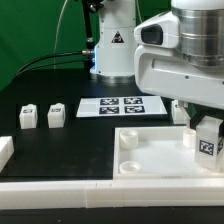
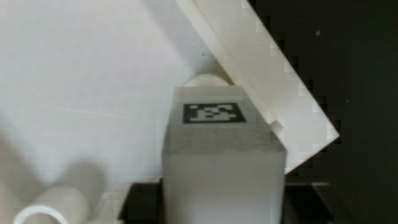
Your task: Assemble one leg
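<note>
Gripper: the gripper [image 1: 207, 132] points down at the exterior view's right, its fingers closed on the held leg [image 1: 207, 147] from either side.
Held leg: a small white block, upright, with its square marker facing the exterior camera. In the wrist view the marker [image 2: 217, 112] sits on the block's end.
Leg's place: at the right end of the square panel [image 1: 150, 160], by the corner there. Whether it touches the panel cannot be told.
Square panel: white, lying flat on the black table [image 1: 70, 145], with round sockets at its corners.
Two loose legs: two loose legs [image 1: 42, 115] stand side by side, well apart from the panel, towards the exterior view's left.
Marker board: the marker board [image 1: 122, 106] lies flat behind the panel, between the loose legs and the arm.
</note>
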